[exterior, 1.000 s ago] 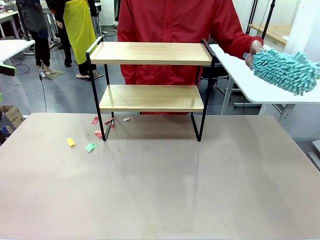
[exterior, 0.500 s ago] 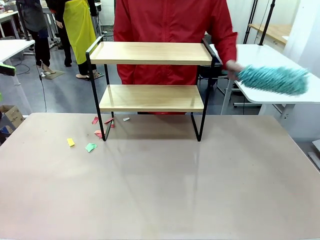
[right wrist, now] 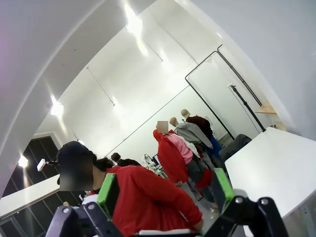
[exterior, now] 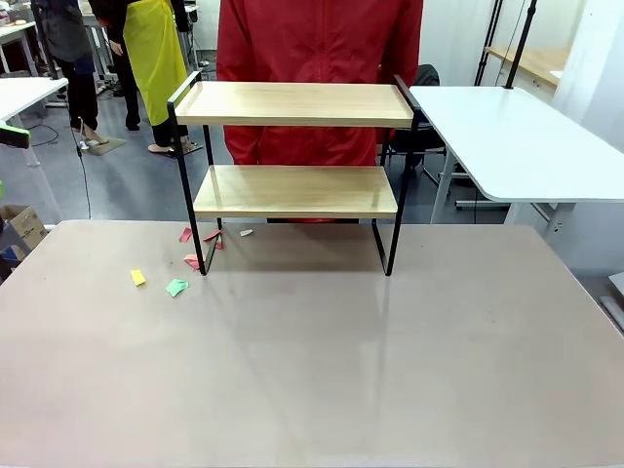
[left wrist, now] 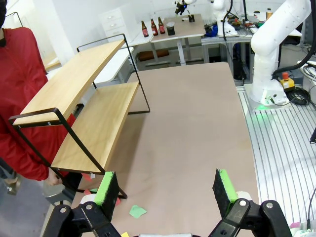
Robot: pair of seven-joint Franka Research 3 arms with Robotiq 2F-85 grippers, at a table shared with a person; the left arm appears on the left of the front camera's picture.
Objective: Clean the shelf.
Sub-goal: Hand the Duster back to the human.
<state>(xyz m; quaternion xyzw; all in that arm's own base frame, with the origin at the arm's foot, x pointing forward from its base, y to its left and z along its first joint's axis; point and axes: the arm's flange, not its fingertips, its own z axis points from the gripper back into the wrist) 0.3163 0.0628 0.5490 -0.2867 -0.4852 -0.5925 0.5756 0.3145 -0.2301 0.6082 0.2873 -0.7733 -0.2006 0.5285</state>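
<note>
A two-tier shelf (exterior: 294, 156) of light wood boards on a thin black metal frame stands at the far middle of the wide grey-brown worktop (exterior: 312, 370), its four legs on the surface. Both boards are bare. A person in a red jacket (exterior: 317, 58) stands just behind it at the far side.

Small scraps of coloured paper lie on the worktop by the shelf's left legs: red and pink pieces (exterior: 200, 244) around the near-left leg, a whitish bit (exterior: 246, 232) under the lower board, and a yellow scrap (exterior: 138, 278) and a green scrap (exterior: 176, 287) a little farther left and nearer. A white table (exterior: 512, 146) stands to the far right, apart from the worktop.

In the left wrist view, the left end effector (left wrist: 166, 190) hangs above the worktop's left part with its green-padded fingers (left wrist: 104, 187) spread wide apart and nothing between them; the shelf (left wrist: 79, 106) lies ahead of it, and the green scrap (left wrist: 138, 212) sits on the worktop between its fingers.

In the right wrist view, the right end effector (right wrist: 165, 195) points up and away from the worktop, toward the person's red jacket (right wrist: 148, 202) and the room's white walls, its fingers (right wrist: 107, 193) also wide apart and empty.
</note>
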